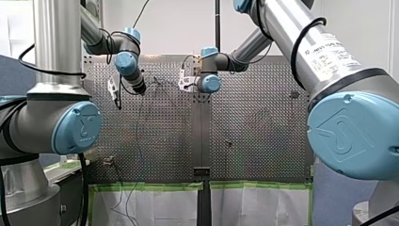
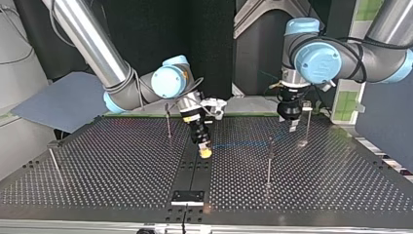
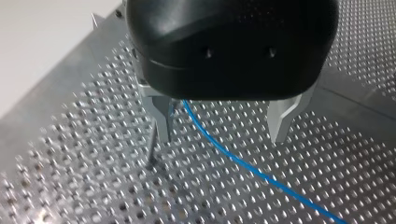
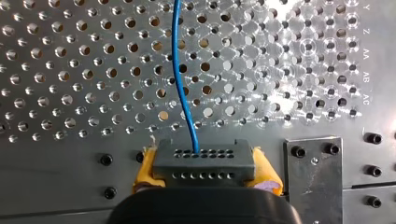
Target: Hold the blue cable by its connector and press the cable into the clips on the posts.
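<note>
Right arm's yellow-padded gripper (image 2: 206, 151) is clamped on the dark grey perforated connector block (image 4: 203, 163), the sensible spot, since the thin blue cable (image 4: 180, 79) looks light and floppy. It trails to the left arm's metal-fingered gripper (image 3: 222, 123), spread wide, straddling it beside a thin metal post (image 3: 153, 149).

The table (image 4: 56, 154) is bright, shiny perforated metal; the cable (image 4: 175, 56) looks smooth, perhaps plastic-sheathed; the connector (image 4: 203, 163) is matt dark plastic.

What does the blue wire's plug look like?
Start at the big holey metal table and follow the blue wire to my right arm's end effector. The plug is the dark grey block pinched between its yellow pads, with two rows of tiny holes.
</note>
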`<state>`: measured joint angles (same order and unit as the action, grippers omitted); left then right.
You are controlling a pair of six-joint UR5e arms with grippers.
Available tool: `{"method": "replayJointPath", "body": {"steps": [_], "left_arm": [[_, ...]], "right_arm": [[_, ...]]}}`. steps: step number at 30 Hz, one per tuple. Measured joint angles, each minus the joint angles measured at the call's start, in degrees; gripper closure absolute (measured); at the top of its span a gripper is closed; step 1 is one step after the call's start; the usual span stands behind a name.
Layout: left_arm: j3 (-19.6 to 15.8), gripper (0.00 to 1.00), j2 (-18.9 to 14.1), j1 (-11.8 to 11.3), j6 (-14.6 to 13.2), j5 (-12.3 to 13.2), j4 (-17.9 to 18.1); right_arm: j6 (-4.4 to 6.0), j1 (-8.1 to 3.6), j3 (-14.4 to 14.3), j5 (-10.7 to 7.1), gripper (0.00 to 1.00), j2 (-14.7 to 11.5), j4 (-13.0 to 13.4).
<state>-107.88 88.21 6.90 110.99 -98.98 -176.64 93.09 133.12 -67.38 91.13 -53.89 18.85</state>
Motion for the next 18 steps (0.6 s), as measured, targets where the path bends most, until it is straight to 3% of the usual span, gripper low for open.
{"method": "replayJointPath", "body": {"steps": [6,18], "left_arm": [[0.0,0.00,-3.3,0.9,-1.5,1.0,-1.0],[0.0,0.00,-8.7,2.7,-7.9,0.8,-0.2]], "right_arm": [[0.00,0.14,0.0,0.01,1.00,0.0,-0.2],[0.00,0.10,0.0,0.09,1.00,0.0,-0.4]]}}
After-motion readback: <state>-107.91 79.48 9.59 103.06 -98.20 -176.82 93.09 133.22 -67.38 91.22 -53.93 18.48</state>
